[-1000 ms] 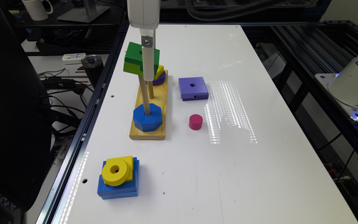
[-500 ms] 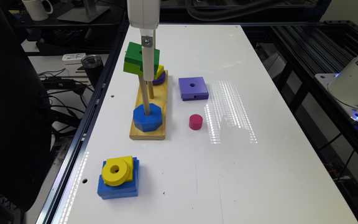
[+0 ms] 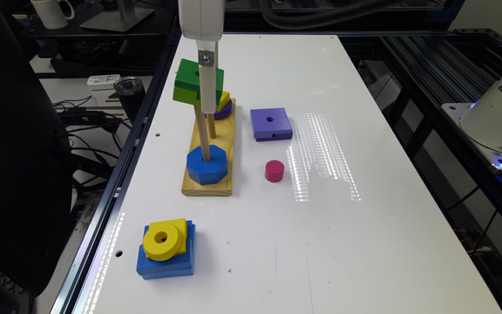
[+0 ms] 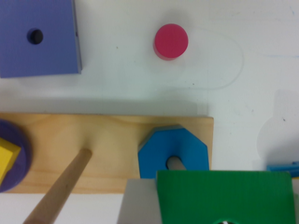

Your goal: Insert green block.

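Note:
The green block [image 3: 192, 82], dark green over lime, hangs in the air above the near end of the wooden peg base [image 3: 229, 144], held in my gripper [image 3: 204, 93]. Its lower edge hides the top of the peg that rises from the blue octagon [image 3: 206, 165]. In the wrist view the green block [image 4: 224, 196] sits just past the blue octagon [image 4: 173, 156], with a grey finger [image 4: 138, 205] against its side. The gripper is shut on the block.
A bare middle peg [image 4: 60, 191] and a far peg with a purple disc [image 3: 224, 112] and yellow piece stand on the base. A flat purple square [image 3: 271, 123] and pink cylinder [image 3: 274, 170] lie on the exterior view's right. A yellow ring on a blue block [image 3: 166, 248] is nearer.

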`<state>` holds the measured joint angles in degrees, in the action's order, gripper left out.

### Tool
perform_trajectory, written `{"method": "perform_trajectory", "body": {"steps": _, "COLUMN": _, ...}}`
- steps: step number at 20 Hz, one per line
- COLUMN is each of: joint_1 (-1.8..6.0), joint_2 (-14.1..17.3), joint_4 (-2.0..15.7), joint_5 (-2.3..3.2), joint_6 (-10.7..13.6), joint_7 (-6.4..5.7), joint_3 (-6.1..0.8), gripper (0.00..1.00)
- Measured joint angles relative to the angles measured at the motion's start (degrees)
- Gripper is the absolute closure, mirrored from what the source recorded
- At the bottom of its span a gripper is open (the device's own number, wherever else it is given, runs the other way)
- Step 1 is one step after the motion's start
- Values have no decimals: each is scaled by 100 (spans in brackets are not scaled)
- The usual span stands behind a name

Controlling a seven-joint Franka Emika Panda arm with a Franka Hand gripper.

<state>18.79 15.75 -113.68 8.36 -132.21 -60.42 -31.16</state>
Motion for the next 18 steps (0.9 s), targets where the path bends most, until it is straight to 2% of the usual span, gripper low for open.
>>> {"method": "perform_trajectory", "body": {"steps": 15, "joint_1": 0, "joint_2": 0, "joint_4": 0, "joint_5": 0, "joint_6": 0, "joint_7": 0, "joint_3": 0, "gripper": 100}}
{"method": "perform_trajectory", "body": {"steps": 18, "joint_1": -1, "joint_2": 70, "joint_4": -1, "joint_5": 23, "joint_6": -48, "joint_7": -1, "joint_3": 6, "gripper": 100}}
